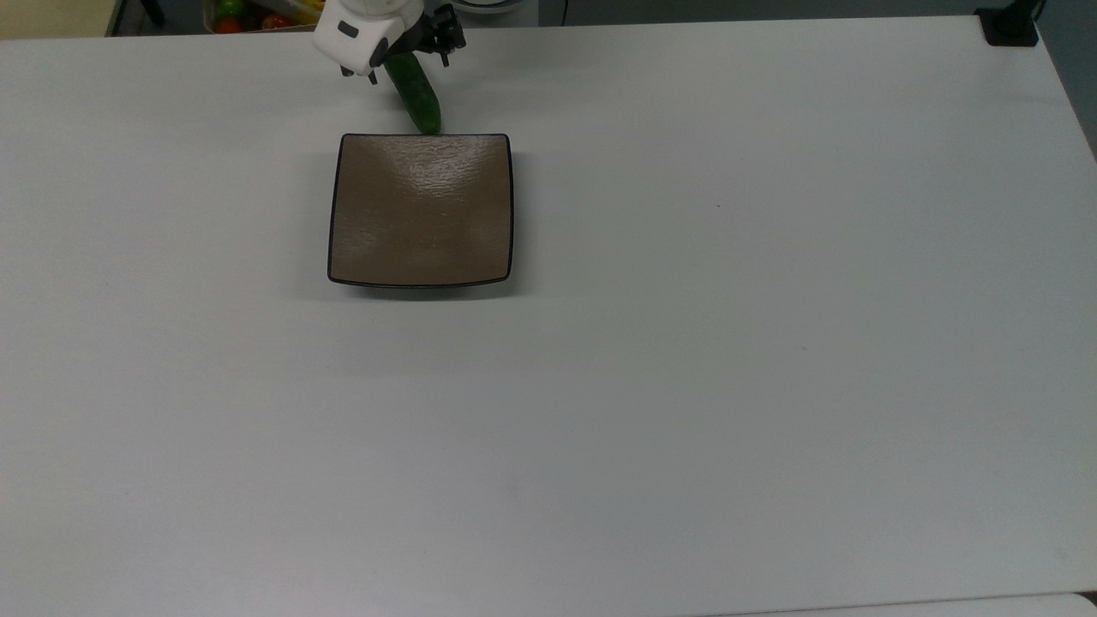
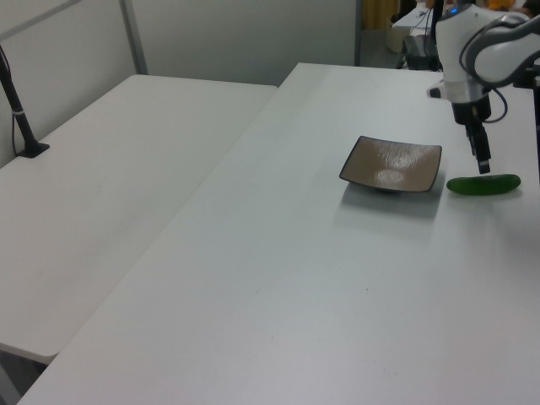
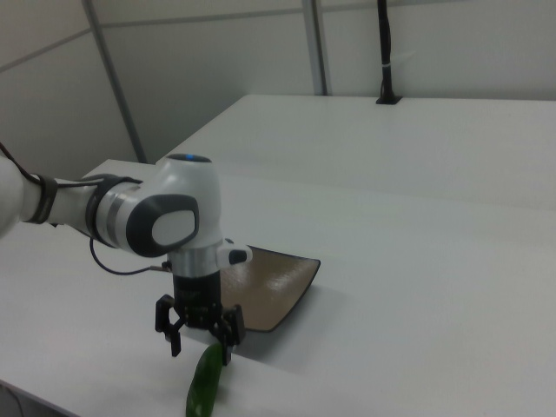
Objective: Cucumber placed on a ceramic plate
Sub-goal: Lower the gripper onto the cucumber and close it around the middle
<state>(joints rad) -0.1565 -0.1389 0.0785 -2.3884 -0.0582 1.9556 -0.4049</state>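
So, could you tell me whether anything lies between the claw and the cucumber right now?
Nothing does: in the right view the open claw hangs just above the cucumber, with only air between them.
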